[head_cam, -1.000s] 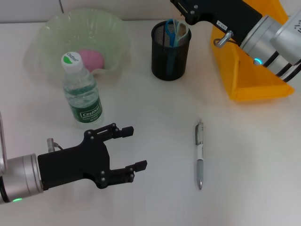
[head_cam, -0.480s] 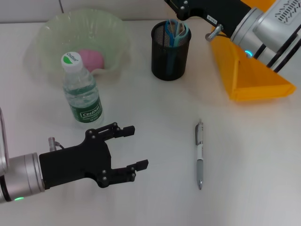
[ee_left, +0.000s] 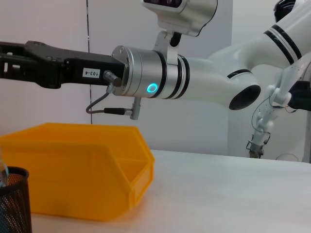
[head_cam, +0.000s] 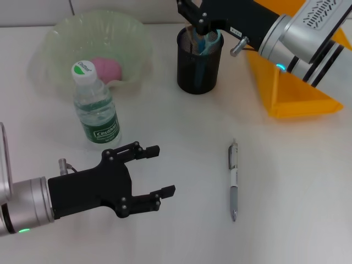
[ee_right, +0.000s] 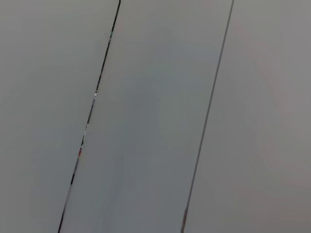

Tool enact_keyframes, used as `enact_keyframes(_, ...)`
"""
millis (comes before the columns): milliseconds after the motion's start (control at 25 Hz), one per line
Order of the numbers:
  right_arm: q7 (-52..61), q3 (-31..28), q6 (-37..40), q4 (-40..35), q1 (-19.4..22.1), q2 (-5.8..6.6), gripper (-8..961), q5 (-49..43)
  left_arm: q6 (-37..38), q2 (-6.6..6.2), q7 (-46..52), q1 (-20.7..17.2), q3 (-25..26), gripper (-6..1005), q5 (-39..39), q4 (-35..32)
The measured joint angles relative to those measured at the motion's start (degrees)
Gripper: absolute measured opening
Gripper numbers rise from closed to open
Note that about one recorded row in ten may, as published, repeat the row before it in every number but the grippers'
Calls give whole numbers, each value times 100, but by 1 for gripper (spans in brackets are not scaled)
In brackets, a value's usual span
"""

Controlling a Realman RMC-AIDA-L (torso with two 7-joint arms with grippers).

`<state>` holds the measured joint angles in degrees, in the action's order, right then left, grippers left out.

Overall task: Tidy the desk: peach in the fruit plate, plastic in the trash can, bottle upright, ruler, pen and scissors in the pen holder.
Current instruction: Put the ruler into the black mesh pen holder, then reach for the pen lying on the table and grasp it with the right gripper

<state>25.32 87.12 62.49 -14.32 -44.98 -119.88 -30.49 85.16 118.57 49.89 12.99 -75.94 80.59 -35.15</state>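
Observation:
A silver-and-white pen (head_cam: 233, 181) lies on the white desk, right of centre. My left gripper (head_cam: 163, 170) hovers open and empty to the left of it, near the front edge. The black mesh pen holder (head_cam: 199, 66) stands at the back, and blue scissors handles (head_cam: 204, 39) stick out of it. My right gripper (head_cam: 192, 15) hangs just over the holder's rim. The clear bottle (head_cam: 94, 107) stands upright with its white cap on. A pink peach (head_cam: 105, 69) rests in the pale green fruit plate (head_cam: 55, 38). The clear ruler is partly in view, held by my right gripper; the plastic is not in view.
The yellow trash can (head_cam: 291, 91) sits at the back right, partly under my right arm (head_cam: 297, 33); the left wrist view also shows the trash can (ee_left: 73, 170) and the pen holder's edge (ee_left: 14, 199). The right wrist view holds only a blank wall.
My right arm has swung left, bringing its gripper from the holder's right side to over its left rim. The left gripper has crept slightly to the right.

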Motion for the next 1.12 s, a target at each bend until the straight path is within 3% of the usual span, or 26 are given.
enact_keyframes(1120, 246, -30, -230, -7, 186, 0, 488, 6, -26, 9, -15, 55, 0, 797, -10, 6)
